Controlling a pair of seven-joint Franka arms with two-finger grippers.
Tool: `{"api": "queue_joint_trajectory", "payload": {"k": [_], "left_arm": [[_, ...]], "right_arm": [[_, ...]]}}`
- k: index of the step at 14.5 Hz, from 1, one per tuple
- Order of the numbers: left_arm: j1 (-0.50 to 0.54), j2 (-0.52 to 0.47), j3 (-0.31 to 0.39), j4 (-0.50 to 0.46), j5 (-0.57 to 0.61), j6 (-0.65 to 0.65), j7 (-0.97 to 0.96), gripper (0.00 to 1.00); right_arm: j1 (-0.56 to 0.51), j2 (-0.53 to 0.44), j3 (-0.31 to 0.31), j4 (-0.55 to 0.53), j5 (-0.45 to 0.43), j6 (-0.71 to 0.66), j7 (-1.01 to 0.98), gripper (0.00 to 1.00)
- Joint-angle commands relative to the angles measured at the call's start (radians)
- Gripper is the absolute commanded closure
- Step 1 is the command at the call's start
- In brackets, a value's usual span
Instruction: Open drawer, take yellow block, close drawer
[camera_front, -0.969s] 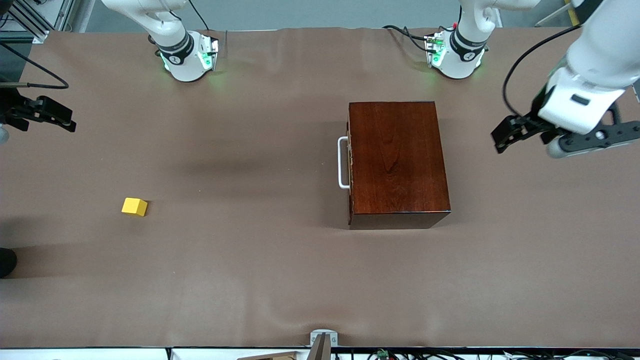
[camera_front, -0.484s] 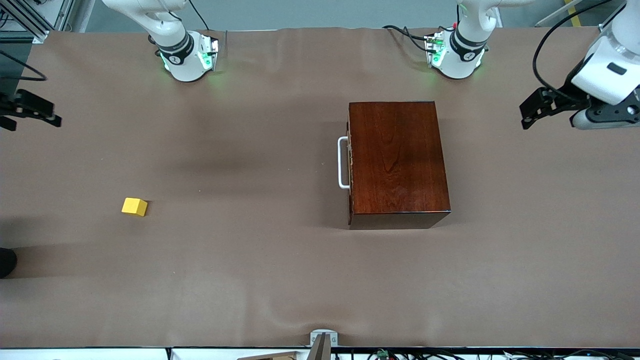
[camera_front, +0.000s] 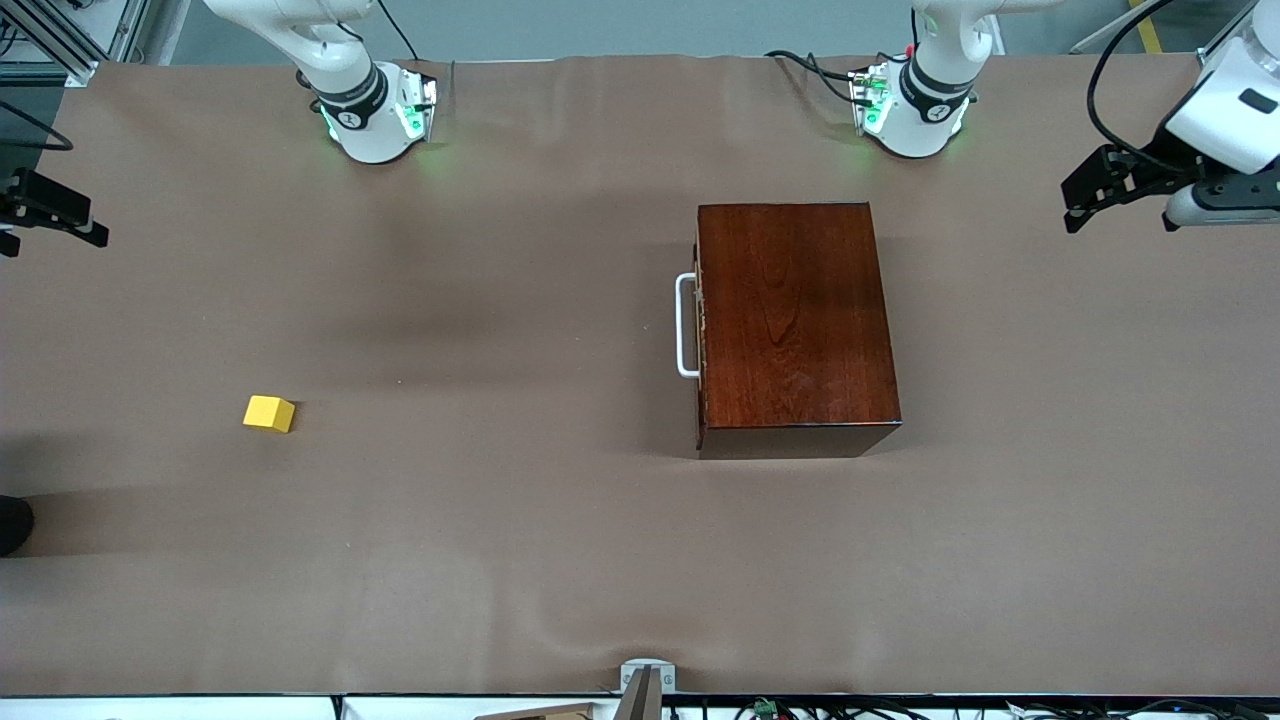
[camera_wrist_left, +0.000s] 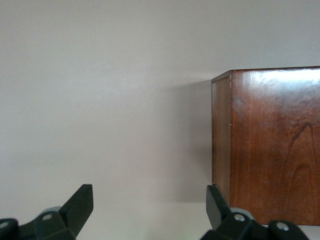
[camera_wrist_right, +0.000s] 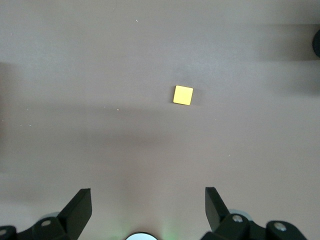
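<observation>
Bare table (camera_front: 480, 300) lies open around the yellow block (camera_front: 269, 413).

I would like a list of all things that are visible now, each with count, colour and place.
drawer: one, dark reddish-brown box, white loop handle, shut, toward the left arm's end of the table.
yellow block: one, bright yellow, on the table toward the right arm's end, nearer the front camera than the handle.
table: one, brown cover.
left gripper: one, black, open, in the air at its own end of the table, holding nothing.
right gripper: one, black, open, high over the table at its own end, holding nothing.
</observation>
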Motion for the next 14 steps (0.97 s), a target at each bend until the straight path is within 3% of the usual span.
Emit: {"api": "queue_joint_trajectory", "payload": {"k": [1,5,14], "left_arm": [[-0.028,-0.024,0.037,-0.02,-0.027,0.0,0.028,0.0],[-0.094,-0.024,0.102,-0.013,-0.026,0.0,0.029,0.0],[-0.088,-0.007,0.097,0.035,-0.039,-0.024,0.025,0.0]], "right_arm": [[0.006,-0.041,0.005,-0.042,-0.017,0.018,0.003,0.0],[0.001,-0.038,0.025,-0.039,-0.017,0.012,0.068,0.0],[0.003,-0.033,0.025,-0.033,-0.01,0.012,0.068,0.0]]}}
